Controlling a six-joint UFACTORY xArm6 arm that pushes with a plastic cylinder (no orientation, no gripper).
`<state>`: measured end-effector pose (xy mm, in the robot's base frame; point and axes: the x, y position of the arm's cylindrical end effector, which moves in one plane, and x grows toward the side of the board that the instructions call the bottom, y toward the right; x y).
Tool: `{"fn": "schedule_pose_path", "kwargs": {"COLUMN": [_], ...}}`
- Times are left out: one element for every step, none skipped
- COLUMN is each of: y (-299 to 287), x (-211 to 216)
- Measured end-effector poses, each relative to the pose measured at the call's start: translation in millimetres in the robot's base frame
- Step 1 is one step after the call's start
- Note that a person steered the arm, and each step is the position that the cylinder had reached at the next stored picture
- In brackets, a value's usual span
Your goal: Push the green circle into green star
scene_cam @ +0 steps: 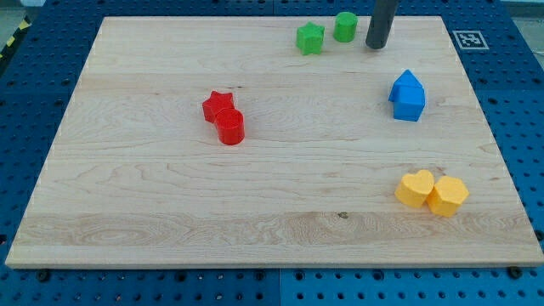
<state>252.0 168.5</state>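
I have no jaws, only my tip (pixel 376 45), which stands on the desk (pixel 153 212) just right of the green circle (pixel 344 26), and circle is near the green star (pixel 310 38) w/ small gap, so final push is left.

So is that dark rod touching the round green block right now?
No, my tip stands just to the view's right of the green circle, with bare board showing between them.
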Motion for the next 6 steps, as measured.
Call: {"fn": "schedule_pose_path", "kwargs": {"y": [-5, -7, -9, -27, -50, -56], "x": [-39, -53, -53, -49, -43, -40]}}
